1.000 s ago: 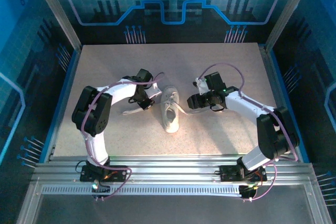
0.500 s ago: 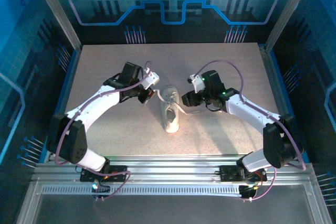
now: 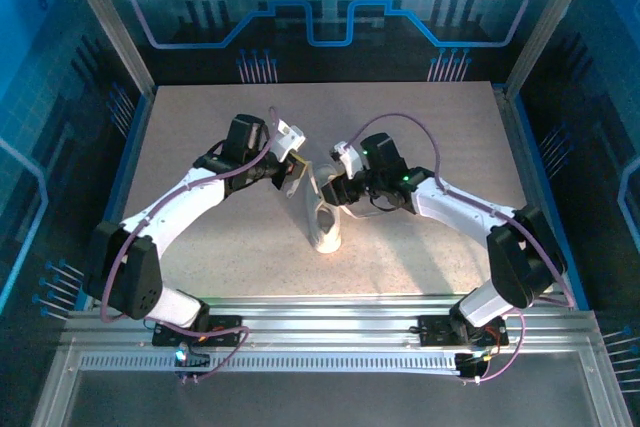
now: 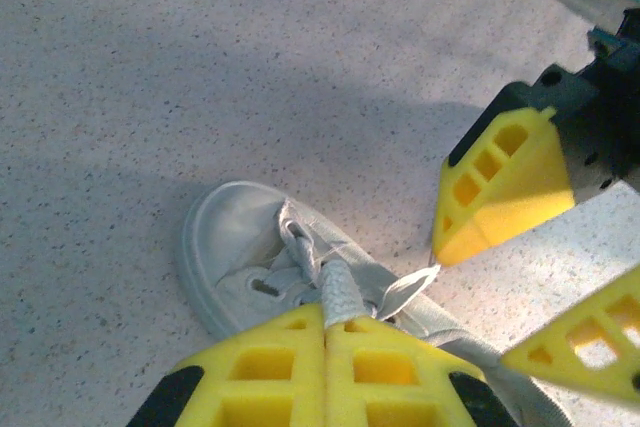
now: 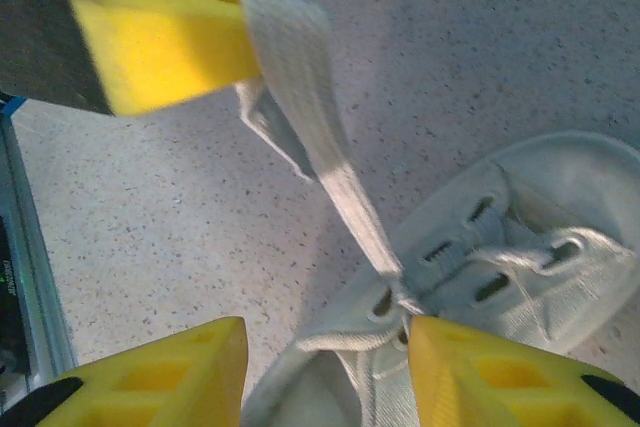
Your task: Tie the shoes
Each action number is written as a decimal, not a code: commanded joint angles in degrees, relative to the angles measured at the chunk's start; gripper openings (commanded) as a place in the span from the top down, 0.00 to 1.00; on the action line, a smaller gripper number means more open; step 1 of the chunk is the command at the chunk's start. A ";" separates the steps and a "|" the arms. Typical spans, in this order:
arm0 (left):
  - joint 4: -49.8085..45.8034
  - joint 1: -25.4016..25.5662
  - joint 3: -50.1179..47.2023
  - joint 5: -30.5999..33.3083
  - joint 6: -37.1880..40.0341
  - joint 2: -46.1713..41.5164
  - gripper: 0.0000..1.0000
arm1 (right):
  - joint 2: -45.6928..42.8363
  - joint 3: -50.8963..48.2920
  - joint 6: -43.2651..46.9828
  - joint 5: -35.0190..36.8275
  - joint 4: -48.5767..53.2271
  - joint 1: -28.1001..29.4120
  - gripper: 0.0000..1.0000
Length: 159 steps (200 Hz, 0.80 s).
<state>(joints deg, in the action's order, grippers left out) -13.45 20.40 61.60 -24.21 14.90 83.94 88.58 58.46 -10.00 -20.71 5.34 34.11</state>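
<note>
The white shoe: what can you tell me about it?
The shoe is a small white low-top sneaker, canvas-looking with a rubbery toe cap, lying on the speckled table between both arms. One flat white lace is pulled taut, pinched in the shut left gripper; the open right gripper straddles its eyelets.

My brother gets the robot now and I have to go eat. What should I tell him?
Left gripper: shut on a lace, pulled tight up from the shoe.
Right gripper: open, low over the shoe.
The shoe sits in the middle of the table, between both grippers.
Done: one lace grabbed.
Left: no bow shows yet, so all the crossing and knotting.
</note>
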 commanded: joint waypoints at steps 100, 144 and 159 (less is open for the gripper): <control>2.38 -0.10 -1.11 -4.85 -1.10 0.96 1.00 | 7.77 7.16 0.31 -0.33 -7.11 1.91 0.85; 2.35 -0.10 -2.28 -4.76 -0.96 0.87 0.97 | 5.45 4.18 0.24 1.38 -9.64 1.88 1.00; 1.65 -0.17 -2.43 -4.71 -0.67 0.80 0.85 | 4.74 3.48 0.12 2.00 -10.04 1.87 1.00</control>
<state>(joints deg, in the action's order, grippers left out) -11.53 20.40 60.14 -26.92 13.69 84.38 95.92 63.51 -10.09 -19.84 -1.87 35.24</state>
